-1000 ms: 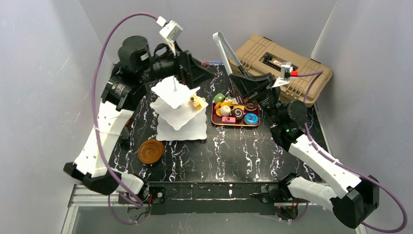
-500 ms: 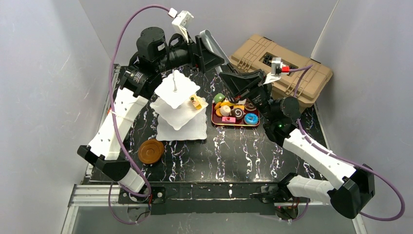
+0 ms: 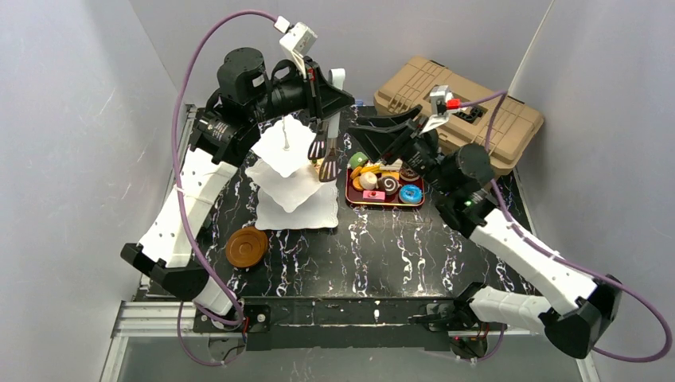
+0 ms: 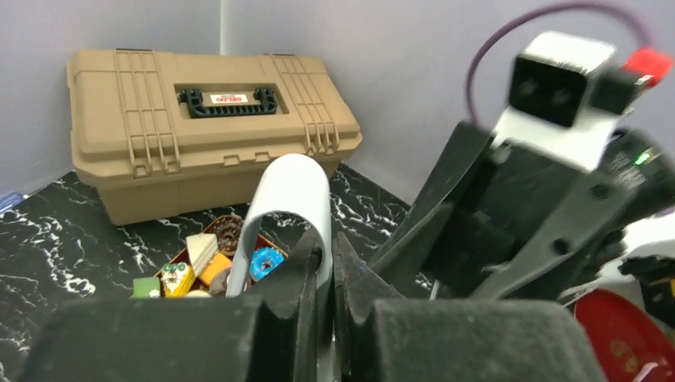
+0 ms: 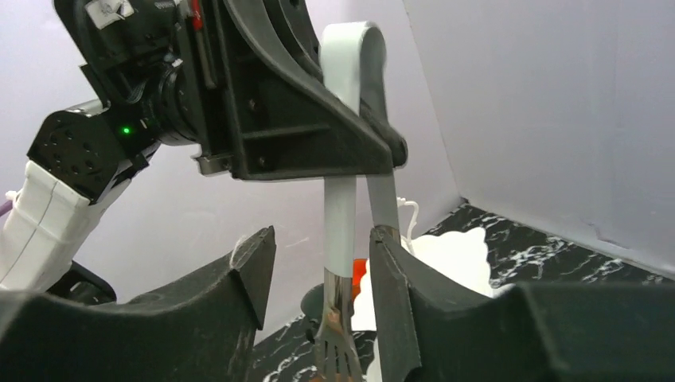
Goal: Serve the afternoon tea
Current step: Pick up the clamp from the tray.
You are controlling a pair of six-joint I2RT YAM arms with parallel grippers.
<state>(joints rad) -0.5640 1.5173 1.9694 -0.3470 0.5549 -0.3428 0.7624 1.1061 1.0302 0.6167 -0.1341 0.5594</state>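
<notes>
Left claw [image 4: 325, 267] clamps the metal tongs [image 4: 290, 187]; right claw [image 5: 318, 263] gapes apart.

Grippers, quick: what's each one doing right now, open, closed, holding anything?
Left gripper: closed on the metal tongs, near their looped top.
Right gripper: open, its fingers just short of the tongs' arms.

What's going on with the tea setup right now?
The left claw is shut on the metal tongs near their bent top, and they hang tips-down by the white three-tier stand. The right claw is open, with its fingers just short of the tongs' arms. The toy pastries sit in the red tray beside the stand. The brown saucers lie nearer the arms' bases.
</notes>
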